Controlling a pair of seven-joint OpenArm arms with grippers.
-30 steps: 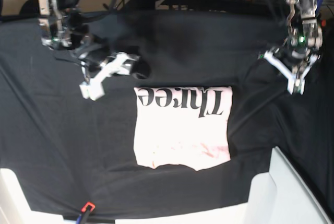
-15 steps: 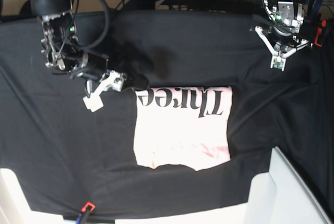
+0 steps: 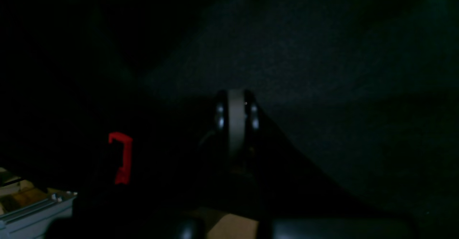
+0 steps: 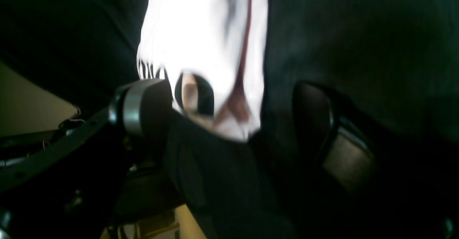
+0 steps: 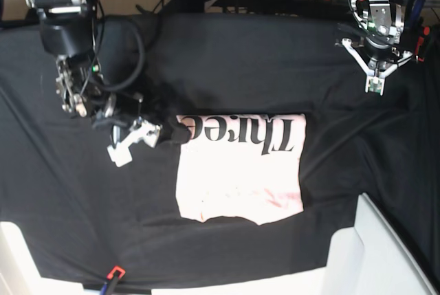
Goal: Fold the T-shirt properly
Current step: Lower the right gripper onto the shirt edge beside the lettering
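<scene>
Both moved: wide right gripper point(image 5: 148, 137) reached T-shirt point(image 5: 240, 171); left gripper point(image 5: 373, 87), now closed, sank.

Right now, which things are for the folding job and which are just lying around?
For the job:
- T-shirt, pink with "Three" on it
- right end effector, open at the shirt's corner
- left end effector, shut, away from the shirt

Just lying about:
- black table cloth
- small red clip at the front edge

Wrinkled black table cloth point(image 5: 227, 54), small red clip point(image 5: 116, 271) at its near edge.
</scene>
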